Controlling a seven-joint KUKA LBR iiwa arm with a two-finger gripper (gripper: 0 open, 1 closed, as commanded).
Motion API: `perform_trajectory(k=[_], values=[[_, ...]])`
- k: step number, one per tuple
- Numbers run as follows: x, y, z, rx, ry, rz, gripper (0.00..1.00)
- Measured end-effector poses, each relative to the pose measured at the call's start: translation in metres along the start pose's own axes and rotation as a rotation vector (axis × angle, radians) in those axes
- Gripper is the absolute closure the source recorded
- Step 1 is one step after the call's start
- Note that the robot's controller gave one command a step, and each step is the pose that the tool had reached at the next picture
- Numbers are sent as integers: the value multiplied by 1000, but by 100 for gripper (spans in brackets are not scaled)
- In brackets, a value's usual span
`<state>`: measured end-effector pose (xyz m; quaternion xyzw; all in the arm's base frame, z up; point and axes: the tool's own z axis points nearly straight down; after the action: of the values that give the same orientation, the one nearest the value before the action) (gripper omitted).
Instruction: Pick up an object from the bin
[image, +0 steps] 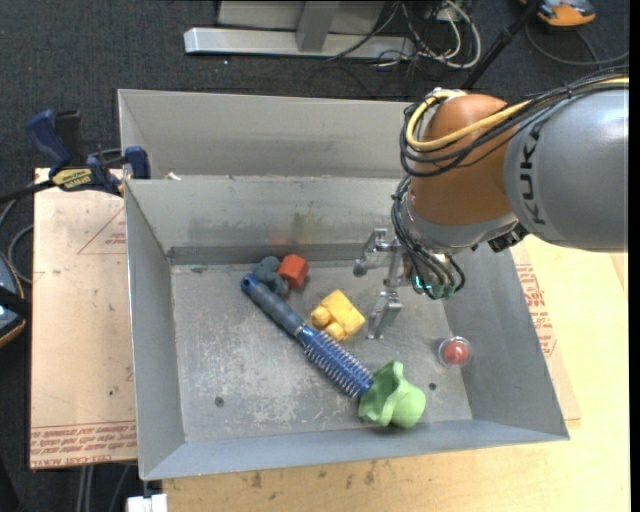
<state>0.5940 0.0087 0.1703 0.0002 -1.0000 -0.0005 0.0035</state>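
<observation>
We see the gripper (378, 285) low over the bin's (150, 330) floor, a little toward three o'clock of the bin's middle. Its metal fingers (384, 314) stand wide apart, one toward twelve o'clock and one toward six, with only bare floor between them; it holds nothing.

Nearest to it is a yellow block (337, 314), just beside the lower finger at about eight o'clock of the gripper, not touching it as far as we can tell. A blue brush (300, 330) lies aslant in front of the block, its handle pointing to ten o'clock and its bristles to four; the block rests against its shaft. At the handle end sit a red cube (292, 268) and a grey-blue lump (266, 270), close together; we cannot tell whether the lump belongs to the brush. At the bristle end, at six o'clock of the gripper and near the front wall, lies a green toy (392, 398), touching the bristles. A small red cap (455, 350) lies alone at four o'clock of the gripper, apart from the rest.

The arm (580, 170) comes in from three o'clock, with an orange cover (455, 160) and looped cables above the gripper, hiding part of the back wall.

The bin's floor is scuffed grey metal with sloping walls. Around it the room's floor (60, 60) is dark, with black cords (420, 40) at twelve o'clock.
</observation>
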Motion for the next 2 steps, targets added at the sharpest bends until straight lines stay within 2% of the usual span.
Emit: perform_trajectory(k=[1, 2], values=[[6, 28, 72, -1, -15, 91, 0], [99, -3, 12, 1, -6, 84, 0]])
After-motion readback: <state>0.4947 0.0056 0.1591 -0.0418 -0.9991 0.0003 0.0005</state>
